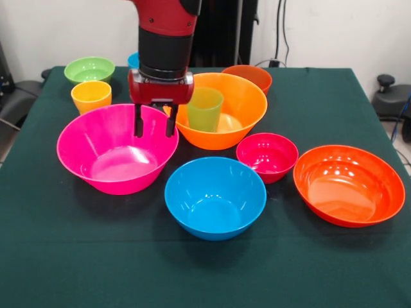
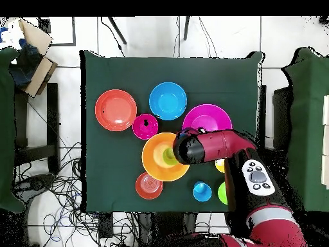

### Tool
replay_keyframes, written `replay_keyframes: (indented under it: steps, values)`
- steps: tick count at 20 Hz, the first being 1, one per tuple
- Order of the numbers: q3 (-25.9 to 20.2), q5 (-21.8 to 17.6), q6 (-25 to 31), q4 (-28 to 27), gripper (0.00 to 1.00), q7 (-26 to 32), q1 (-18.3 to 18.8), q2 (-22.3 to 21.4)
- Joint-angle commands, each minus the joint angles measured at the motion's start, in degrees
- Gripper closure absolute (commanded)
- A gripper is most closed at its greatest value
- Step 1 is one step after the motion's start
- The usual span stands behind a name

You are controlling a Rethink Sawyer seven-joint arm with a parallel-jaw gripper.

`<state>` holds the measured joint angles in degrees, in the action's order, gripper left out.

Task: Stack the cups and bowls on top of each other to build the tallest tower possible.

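Gripper (image 1: 154, 128) open, empty, above pink bowl (image 1: 117, 149) rim; arm hides most of blue cup (image 1: 133, 60)

bright even light from above; white glare on glossy pink plastic bowl (image 1: 117, 149) and wide red-orange bowl (image 1: 349, 184), soft shadows on dark green surface (image 1: 77, 256)

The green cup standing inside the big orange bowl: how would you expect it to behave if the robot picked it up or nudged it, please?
The green cup looks like thin, smooth plastic, so probably light, rigid and somewhat slippery. It is tall and tapered, so a sideways nudge could tip it against the big orange bowl. If it fell, its round wall would likely let it roll.
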<state>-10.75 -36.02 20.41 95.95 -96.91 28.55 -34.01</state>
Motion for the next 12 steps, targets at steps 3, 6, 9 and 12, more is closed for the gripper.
replay_keyframes:
  steps: [3, 6, 9, 12]
  values:
    - [-6.3, 2.54, 3.48, 3.21, 0.0, 1.8, 2.7, -4.67]
    - [-6.46, 2.76, 3.33, 3.84, 0.0, 1.88, 3.16, -5.25]
    - [-7.09, 3.57, 4.31, 5.3, 0.0, 2.65, 3.93, -6.98]
    - [-6.56, 3.7, 4.24, 4.99, 0.0, 1.77, 2.84, -6.77]
